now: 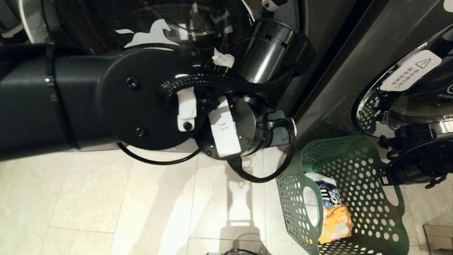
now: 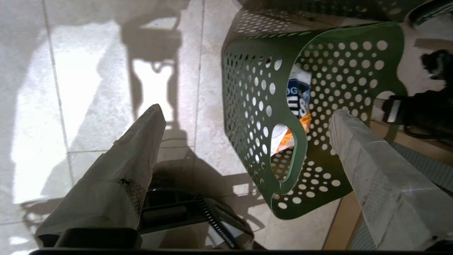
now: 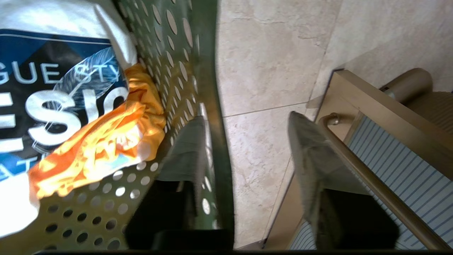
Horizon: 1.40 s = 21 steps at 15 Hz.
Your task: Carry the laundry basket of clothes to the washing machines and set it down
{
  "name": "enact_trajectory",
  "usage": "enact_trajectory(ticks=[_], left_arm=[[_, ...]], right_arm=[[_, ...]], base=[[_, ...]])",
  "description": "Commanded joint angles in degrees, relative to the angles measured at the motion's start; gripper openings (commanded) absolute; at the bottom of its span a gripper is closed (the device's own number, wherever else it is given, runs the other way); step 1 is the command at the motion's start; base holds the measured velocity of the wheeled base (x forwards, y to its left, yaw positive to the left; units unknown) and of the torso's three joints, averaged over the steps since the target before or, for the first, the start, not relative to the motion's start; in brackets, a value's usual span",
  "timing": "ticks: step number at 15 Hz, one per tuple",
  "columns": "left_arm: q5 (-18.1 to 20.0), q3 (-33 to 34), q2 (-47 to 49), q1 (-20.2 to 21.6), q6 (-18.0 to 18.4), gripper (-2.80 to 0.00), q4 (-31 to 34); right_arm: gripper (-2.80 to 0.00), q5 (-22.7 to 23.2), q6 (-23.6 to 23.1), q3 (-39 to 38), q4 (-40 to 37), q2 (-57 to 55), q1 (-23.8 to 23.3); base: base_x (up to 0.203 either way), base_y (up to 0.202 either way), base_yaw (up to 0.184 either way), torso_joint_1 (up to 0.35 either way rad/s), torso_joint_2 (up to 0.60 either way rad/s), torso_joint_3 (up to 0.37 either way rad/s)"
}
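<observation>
Head view puts the laundry basket [image 1: 357, 170] at lower right, on the floor [image 1: 106, 205] beside the washing machines [image 1: 329, 85], clothes [image 1: 334, 212] inside. My left gripper [image 2: 247, 117] hangs released; right gripper [image 3: 244, 141] straddles the rim, jaws apart. I judge it's release; next, back away.

The floor [image 1: 88, 198] is made of large pale beige tiles with thin joints, and bright patches of light and dark shadows fall across it. The laundry basket [image 1: 357, 166] stands directly on these tiles, near the foot of the washing machines [image 1: 329, 71], which also stand on the floor. Inside the basket lie the clothes [image 1: 332, 209]: a white garment with blue-black print and a yellow-orange one.
</observation>
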<state>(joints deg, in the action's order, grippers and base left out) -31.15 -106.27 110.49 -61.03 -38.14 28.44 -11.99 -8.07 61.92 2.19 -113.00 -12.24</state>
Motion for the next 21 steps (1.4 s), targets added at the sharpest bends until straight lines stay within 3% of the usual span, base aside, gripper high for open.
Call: enact_trajectory(ticks=[1,4,8,9,11,13,16,17,18,21], left_arm=[[-0.81,0.92,-2.07,0.03,-0.18,0.0,2.12],[-2.67,3.85,-6.51,0.18,-0.34,0.0,8.55],[-2.11,15.87,-13.8,0.45,-0.22,0.0,10.18],[-0.86,18.34,-15.54,0.84,-0.2,0.0,10.09],[5.34,24.81,-20.26,1.28,-0.29,0.0,8.75],[9.82,33.54,-24.27,1.43,-0.46,0.0,2.96],[12.17,50.73,-28.68,3.26,-0.46,0.0,-15.96],[12.2,54.96,-29.73,5.26,-0.32,0.0,-22.25],[11.7,56.77,-30.49,9.29,-0.2,0.0,-24.52],[7.76,62.2,-32.35,22.23,0.72,0.0,-25.6]], right_arm=[[0.0,0.01,-0.06,-0.56,-0.84,3.92,-0.04],[0.0,3.4,0.06,-1.73,-8.71,14.19,-0.06],[0.0,9.24,-0.53,-7.46,-16.39,25.99,1.41],[0.0,10.01,-1.04,-9.31,-16.63,28.36,2.26],[0.0,10.63,-1.68,-13.93,-16.79,34.75,5.59],[0.0,10.59,-1.82,-19.0,-16.87,41.18,9.51],[0.0,5.58,-1.64,-29.24,-16.92,50.03,13.41],[0.0,3.44,-1.5,-31.63,-16.82,52.29,13.72],[0.0,1.54,-1.41,-32.93,-16.76,54.67,13.85],[0.0,-1.2,-0.6,-37.85,-16.5,61.05,13.87]], base=[[0.0,0.0,0.0,0.0,0.0,0.0],[0.0,0.0,0.0,0.0,0.0,0.0],[0.0,0.0,0.0,0.0,0.0,0.0],[0.0,0.0,0.0,0.0,0.0,0.0],[0.0,0.0,0.0,0.0,0.0,0.0],[0.0,0.0,0.0,0.0,0.0,0.0],[0.0,0.0,0.0,0.0,0.0,0.0],[0.0,0.0,0.0,0.0,0.0,0.0],[0.0,0.0,0.0,0.0,0.0,0.0],[0.0,0.0,0.0,0.0,0.0,0.0]])
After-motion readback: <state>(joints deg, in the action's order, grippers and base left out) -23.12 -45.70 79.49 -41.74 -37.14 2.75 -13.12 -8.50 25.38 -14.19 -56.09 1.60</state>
